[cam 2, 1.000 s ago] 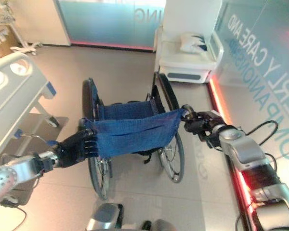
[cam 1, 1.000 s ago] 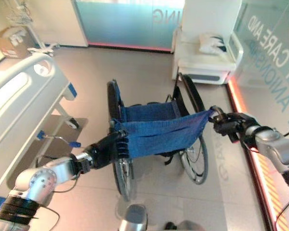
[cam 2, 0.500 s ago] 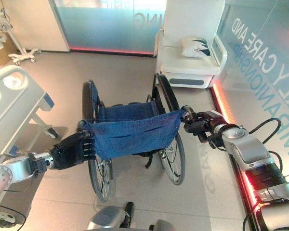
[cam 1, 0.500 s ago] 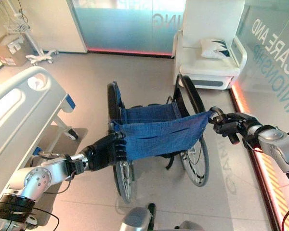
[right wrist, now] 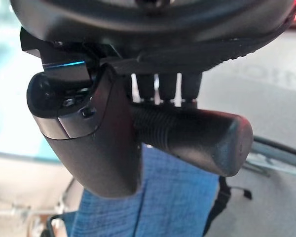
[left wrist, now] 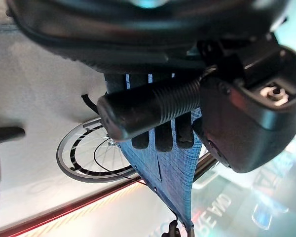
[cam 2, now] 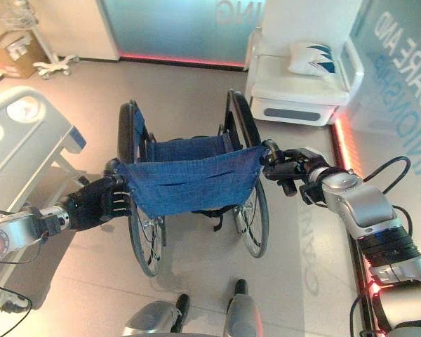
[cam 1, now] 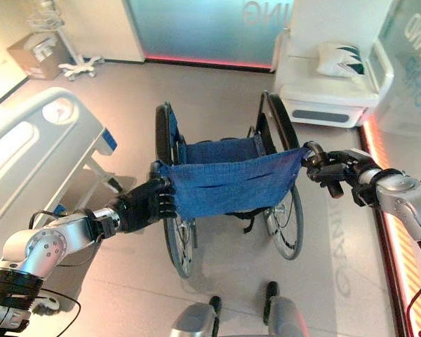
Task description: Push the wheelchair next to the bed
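The wheelchair (cam 1: 228, 186) is seen at the middle of the floor (cam 1: 126, 84), its blue sling back (cam 1: 228, 186) stretched towards the near side and its two large wheels set on the tiles. Its left push handle (left wrist: 148, 106) is gripped by the left robot hand (cam 1: 146, 205), whose fingers (left wrist: 158, 140) are curled behind the ribbed black thumb, as is shown from close up in the left wrist view. The right push handle (right wrist: 187, 136) is held just as firmly by the right robot hand (cam 2: 295, 170), with thumb and fingers wrapped about it. To the left, the bed (cam 1: 35, 140) is found with its pale rail and blue corner piece, apart from the chair, a strip of bare floor lying between them. Far to the right, a white armchair (cam 1: 323, 88) is placed against the glass wall, and a patterned cushion (cam 1: 340, 57) is rested on its seat. At the far left, a cardboard box (cam 1: 38, 55) is noted beside a wheeled stand (cam 1: 74, 67).
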Robot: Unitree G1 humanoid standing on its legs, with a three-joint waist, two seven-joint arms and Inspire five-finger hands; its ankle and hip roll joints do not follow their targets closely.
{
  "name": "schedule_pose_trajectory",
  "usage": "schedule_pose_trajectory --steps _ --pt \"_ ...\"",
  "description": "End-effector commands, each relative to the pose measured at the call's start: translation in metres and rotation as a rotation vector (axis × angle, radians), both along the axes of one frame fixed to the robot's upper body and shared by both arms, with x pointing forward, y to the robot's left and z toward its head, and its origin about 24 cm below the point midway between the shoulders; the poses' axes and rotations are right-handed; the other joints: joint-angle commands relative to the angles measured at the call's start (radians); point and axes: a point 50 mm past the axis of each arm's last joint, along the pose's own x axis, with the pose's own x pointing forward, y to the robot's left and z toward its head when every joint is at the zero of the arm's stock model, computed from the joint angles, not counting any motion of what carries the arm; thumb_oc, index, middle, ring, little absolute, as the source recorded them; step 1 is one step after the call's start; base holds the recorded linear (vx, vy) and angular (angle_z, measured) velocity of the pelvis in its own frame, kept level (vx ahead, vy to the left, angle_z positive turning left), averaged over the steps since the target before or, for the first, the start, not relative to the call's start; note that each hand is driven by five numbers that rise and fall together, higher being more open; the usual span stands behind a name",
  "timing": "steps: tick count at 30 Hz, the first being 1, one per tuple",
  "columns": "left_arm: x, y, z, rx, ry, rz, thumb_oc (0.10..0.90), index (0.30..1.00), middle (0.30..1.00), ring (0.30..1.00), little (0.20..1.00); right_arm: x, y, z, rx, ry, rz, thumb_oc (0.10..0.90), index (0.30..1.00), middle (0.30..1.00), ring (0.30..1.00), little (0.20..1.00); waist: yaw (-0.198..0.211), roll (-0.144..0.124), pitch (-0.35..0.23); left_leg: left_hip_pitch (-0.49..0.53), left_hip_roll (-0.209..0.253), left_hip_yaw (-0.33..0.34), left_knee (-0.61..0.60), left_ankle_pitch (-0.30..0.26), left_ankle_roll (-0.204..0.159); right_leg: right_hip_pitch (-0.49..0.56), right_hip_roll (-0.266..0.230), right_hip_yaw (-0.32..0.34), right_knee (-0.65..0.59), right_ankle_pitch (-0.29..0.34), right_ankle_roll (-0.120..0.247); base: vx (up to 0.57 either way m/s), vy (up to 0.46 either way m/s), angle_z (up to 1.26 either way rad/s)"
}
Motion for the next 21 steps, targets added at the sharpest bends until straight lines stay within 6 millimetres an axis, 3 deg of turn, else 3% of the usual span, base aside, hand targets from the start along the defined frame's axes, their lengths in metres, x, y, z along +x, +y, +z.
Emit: schedule_pose_trajectory --steps 1,3,5,6,8,10,12,13,15,18,20,21 --pt "0.022 -0.001 0.086 -0.120 -0.405 0.023 0.400 0.300 0.300 0.300 0.300 0.000 0.013 0.047 0.019 -0.110 0.202 0.400 0.300 0.300 0.300 0.300 -0.053 -0.002 -0.162 0.019 -0.007 0.028 0.306 0.141 -0.020 0.056 0.067 -0.045 -0.138 0.109 -0.068 0.36 -0.192 0.33" --pt "0.021 -0.003 0.085 -0.141 -0.399 0.039 0.400 0.300 0.300 0.300 0.300 -0.001 0.013 0.048 0.005 -0.116 0.210 0.400 0.300 0.300 0.300 0.300 -0.057 -0.015 -0.169 -0.060 0.004 0.037 0.499 0.220 -0.037 0.093 0.092 -0.064 -0.130 0.069 -0.115 0.40 -0.206 0.24" --pt "0.020 -0.004 0.085 -0.153 -0.402 0.038 0.400 0.300 0.300 0.300 0.300 -0.001 0.015 0.048 -0.003 -0.117 0.218 0.400 0.300 0.300 0.300 0.300 -0.050 -0.026 -0.169 -0.135 -0.024 0.035 0.648 0.264 -0.048 0.123 0.105 -0.066 -0.123 0.044 -0.138 0.35 -0.156 0.00" --pt "0.019 -0.004 0.084 -0.155 -0.400 0.036 0.400 0.300 0.300 0.300 0.300 -0.001 0.016 0.047 -0.003 -0.115 0.220 0.400 0.300 0.300 0.300 0.300 -0.044 -0.028 -0.168 -0.163 -0.047 0.036 0.698 0.260 -0.049 0.135 0.113 -0.067 -0.122 0.034 -0.143 0.33 -0.121 -0.02" --pt "0.019 -0.004 0.080 -0.151 -0.396 0.034 0.400 0.300 0.300 0.300 0.300 0.000 0.017 0.046 -0.004 -0.110 0.220 0.400 0.300 0.300 0.300 0.300 -0.037 -0.028 -0.163 -0.213 -0.050 0.046 0.732 0.276 -0.048 0.162 0.131 -0.068 -0.120 0.020 -0.156 0.29 -0.076 0.12" --pt "0.019 -0.005 0.078 -0.151 -0.394 0.039 0.400 0.300 0.300 0.300 0.300 -0.001 0.020 0.043 -0.009 -0.106 0.218 0.400 0.300 0.300 0.300 0.300 -0.016 -0.023 -0.146 -0.266 -0.040 0.082 0.571 0.245 -0.026 0.214 0.156 -0.075 -0.125 0.002 -0.154 0.42 -0.030 0.33" --pt "0.018 -0.004 0.080 -0.157 -0.394 0.042 0.400 0.300 0.300 0.300 0.300 0.001 0.024 0.040 -0.013 -0.103 0.216 0.400 0.300 0.300 0.300 0.300 -0.003 -0.012 -0.144 -0.261 -0.003 0.135 0.342 0.257 -0.025 0.246 0.175 -0.084 -0.132 -0.022 -0.153 0.40 0.061 0.54" --pt "0.017 -0.004 0.080 -0.155 -0.391 0.039 0.400 0.300 0.300 0.300 0.300 0.003 0.026 0.038 -0.012 -0.102 0.210 0.400 0.300 0.300 0.300 0.300 0.004 0.004 -0.148 -0.262 0.024 0.174 0.193 0.279 -0.033 0.269 0.198 -0.095 -0.138 -0.042 -0.154 0.47 0.103 0.48" --pt "0.016 -0.004 0.072 -0.148 -0.380 0.022 0.400 0.300 0.300 0.300 0.300 0.005 0.028 0.030 -0.008 -0.099 0.195 0.400 0.300 0.300 0.300 0.300 0.033 0.022 -0.159 -0.258 0.035 0.246 -0.068 0.324 -0.041 0.340 0.220 -0.103 -0.155 -0.083 -0.150 0.51 0.114 0.23" --pt "0.012 -0.002 0.065 -0.131 -0.380 0.011 0.400 0.300 0.300 0.300 0.300 0.003 0.027 0.021 0.010 -0.101 0.192 0.400 0.300 0.300 0.300 0.300 0.056 0.020 -0.176 -0.266 0.025 0.265 -0.118 0.350 -0.036 0.402 0.227 -0.097 -0.160 -0.109 -0.139 0.38 0.067 -0.05" --pt "0.010 0.003 0.063 -0.112 -0.378 0.010 0.400 0.300 0.300 0.300 0.300 0.002 0.028 0.015 0.035 -0.095 0.193 0.400 0.300 0.300 0.300 0.300 0.067 0.005 -0.208 -0.236 -0.004 0.266 -0.151 0.255 0.000 0.417 0.212 -0.092 -0.148 -0.116 -0.110 0.33 0.089 -0.42" --pt "0.010 0.005 0.063 -0.102 -0.382 0.012 0.400 0.300 0.300 0.300 0.300 0.002 0.028 0.013 0.041 -0.099 0.188 0.400 0.300 0.300 0.300 0.300 0.070 0.002 -0.218 -0.226 -0.011 0.276 -0.150 0.235 0.013 0.420 0.206 -0.100 -0.128 -0.111 -0.100 0.37 0.109 -0.60"
